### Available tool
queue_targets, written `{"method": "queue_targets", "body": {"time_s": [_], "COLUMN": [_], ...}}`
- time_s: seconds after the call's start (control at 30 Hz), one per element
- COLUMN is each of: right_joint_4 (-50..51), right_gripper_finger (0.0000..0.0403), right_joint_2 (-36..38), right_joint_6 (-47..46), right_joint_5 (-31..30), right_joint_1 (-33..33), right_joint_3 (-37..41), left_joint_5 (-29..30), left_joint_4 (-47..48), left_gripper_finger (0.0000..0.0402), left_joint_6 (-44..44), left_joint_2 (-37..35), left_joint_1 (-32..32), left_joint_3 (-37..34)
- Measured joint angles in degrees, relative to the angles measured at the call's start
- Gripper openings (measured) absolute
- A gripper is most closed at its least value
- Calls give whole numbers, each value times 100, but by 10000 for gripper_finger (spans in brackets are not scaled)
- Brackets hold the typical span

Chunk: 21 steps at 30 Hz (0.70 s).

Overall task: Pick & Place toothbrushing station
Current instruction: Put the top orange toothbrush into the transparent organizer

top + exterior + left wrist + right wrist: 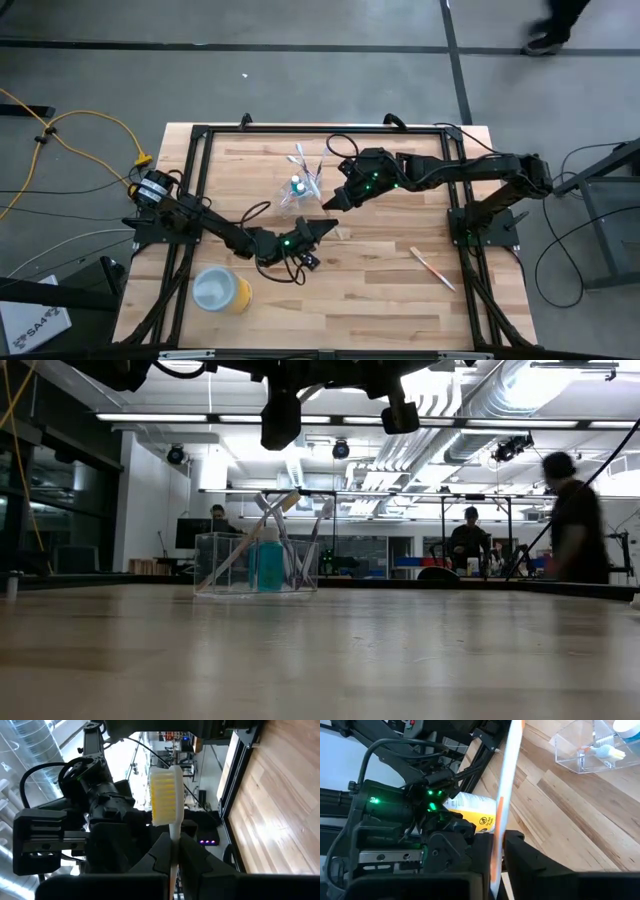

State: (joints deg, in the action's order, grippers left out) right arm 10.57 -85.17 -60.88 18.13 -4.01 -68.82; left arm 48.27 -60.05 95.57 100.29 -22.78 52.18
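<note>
From above, we see both grippers meet over the middle of the table, the left gripper (322, 229) just beside the right gripper (330, 200), with the clear cup (296, 190) near them.

At table height, the cup (257, 565) already holds brushes and a blue tube (267, 563).

At the left wrist, its fingers (165, 852) are clenched on a toothbrush (167, 795), bristles forward.

At the right wrist, the same handle (505, 785) passes between its fingers (517, 845), perhaps loosening; this looks like a handover.
</note>
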Motion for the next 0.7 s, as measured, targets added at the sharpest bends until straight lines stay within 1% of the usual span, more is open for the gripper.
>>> {"method": "queue_targets", "body": {"time_s": [0.17,0.47,0.6,0.7], "right_joint_4": [-32,-8,397,798], "right_gripper_finger": [78,163,193,204], "right_joint_2": [2,11,13,104], "right_joint_6": [70,74,264,536], "right_joint_5": [185,825,953,931], "right_joint_1": [0,2,-32,-135], "right_joint_3": [0,0,-4,-2], "left_joint_5": [67,589,787,1000], "left_joint_4": [24,35,26,-56], "left_gripper_finger": [5,4,4,4], "left_joint_6": [-9,171,213,136], "left_joint_2": [0,0,2,2], "left_joint_1": [-80,-140,-230,-279], "left_joint_3": [0,0,-2,-2]}}
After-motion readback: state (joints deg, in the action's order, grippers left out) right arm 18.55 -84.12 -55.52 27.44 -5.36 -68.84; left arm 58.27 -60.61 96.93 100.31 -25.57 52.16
